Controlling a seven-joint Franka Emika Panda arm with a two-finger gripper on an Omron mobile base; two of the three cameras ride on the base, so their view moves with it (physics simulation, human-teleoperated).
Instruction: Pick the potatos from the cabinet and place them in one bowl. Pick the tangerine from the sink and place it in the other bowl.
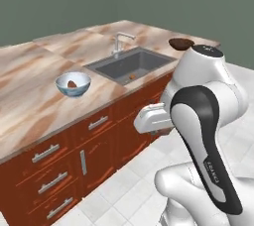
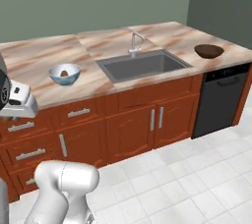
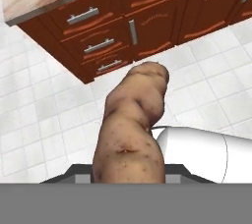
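A lumpy brown potato [image 3: 130, 129] stands up large in the hand view, with my gripper [image 1: 151, 120] shut on it over the tiled floor in front of the counter drawers. Its finger tips show on either side of the potato. The pale bluish-white bowl [image 1: 73, 84] sits on the counter left of the sink [image 1: 131, 65], and another potato [image 2: 64, 73] lies in it. A tiny orange tangerine [image 1: 133, 77] rests on the sink floor. The dark brown bowl [image 2: 208, 50] stands on the counter at the far right. The cabinet is under the counter.
Reddish drawer fronts with metal handles [image 1: 49, 153] run under the counter. A silver faucet [image 2: 134, 41] rises behind the sink. A black dishwasher front [image 2: 221, 98] sits at the right end. White tiled floor [image 2: 162, 179] spreads before the counter.
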